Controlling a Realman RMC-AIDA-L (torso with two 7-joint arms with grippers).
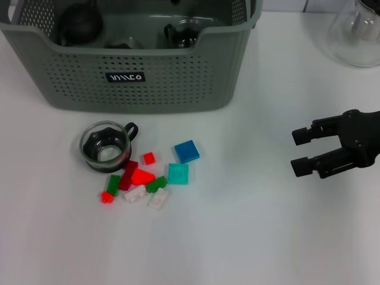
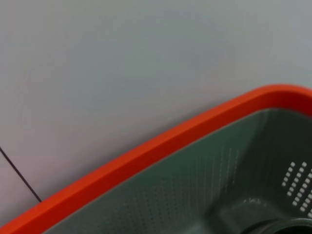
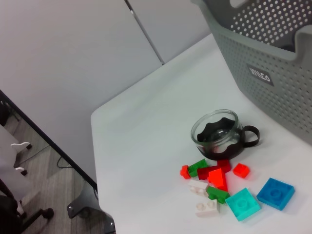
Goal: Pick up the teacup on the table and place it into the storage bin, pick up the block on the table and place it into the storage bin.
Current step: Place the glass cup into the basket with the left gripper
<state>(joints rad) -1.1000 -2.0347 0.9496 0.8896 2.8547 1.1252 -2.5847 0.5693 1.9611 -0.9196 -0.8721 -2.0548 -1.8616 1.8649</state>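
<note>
Right gripper point(image 1: 297, 151): held above the table point(image 1: 249, 237), well to the right of the objects; fingers were spread apart and empty, pointed toward the pile, presumably readied for an approach.
Left gripper: not shown in any view; its state could not be told.
Teacup point(image 1: 105, 146): stood upright on the table just in front of the storage bin point(image 1: 148, 77), handle turned mostly to the right; not yet collected.
Blocks point(image 1: 145, 178): scattered loosely beside the teacup, some touching; a blue block point(image 1: 186, 151) lay nearest the gripper.
Storage bin: already held dark items.
</note>
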